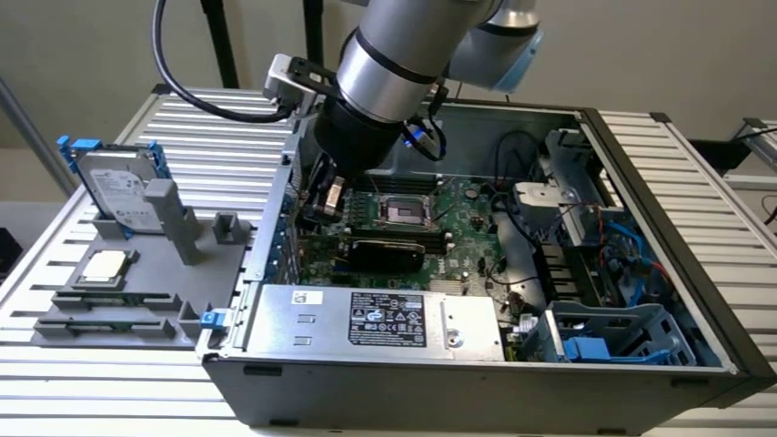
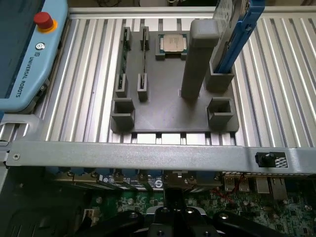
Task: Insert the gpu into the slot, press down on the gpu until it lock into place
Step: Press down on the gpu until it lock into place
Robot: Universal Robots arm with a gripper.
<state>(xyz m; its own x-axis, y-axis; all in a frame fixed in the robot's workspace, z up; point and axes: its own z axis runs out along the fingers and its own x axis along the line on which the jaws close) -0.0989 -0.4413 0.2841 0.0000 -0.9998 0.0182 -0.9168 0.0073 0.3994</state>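
The gpu (image 1: pixel 386 249) is seated flat at frame centre of the exterior view, just below the gripper (image 1: pixel 326 202), whose fingers are closed on nothing; the slot is hidden.

Soft, even daylight fills the exterior view, with the slatted metal table (image 1: pixel 146 401) glowing pale at the lower left and the open computer case (image 1: pixel 680 364) holding dim shadow inside, while the wrist view is bright across its upper half, dark along the bottom, and slightly soft.
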